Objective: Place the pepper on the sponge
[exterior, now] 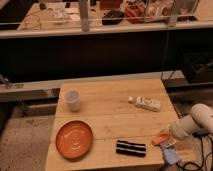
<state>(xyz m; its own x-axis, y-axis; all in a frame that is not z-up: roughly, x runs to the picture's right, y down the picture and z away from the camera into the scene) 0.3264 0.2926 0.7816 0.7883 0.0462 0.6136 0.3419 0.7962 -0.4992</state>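
"Well, where is the pepper (159, 139)?"

"At the right front corner of the table (110, 120); I take the small orange-red piece there for it, right at the tip of the gripper (167, 136); the pale arm (198, 120) reaches in low from the right."

"Is it gripped?"

"I cannot tell whether the gripper is clamped on it or loose about it."

"And the sponge (170, 156)?"

"My guess is the pale blue pad just in front of the pepper, near the table's edge; the 2 look close, perhaps touching, yet the pepper does not plainly lie on top; such a low reach suits either bringing it over or letting it go."

"The rest?"

"1 black striped block (131, 147), 1 orange plate (74, 139), 1 white cup (73, 99), 1 white bottle (145, 103) on its side; all well apart from that corner, so the arm works unhindered."
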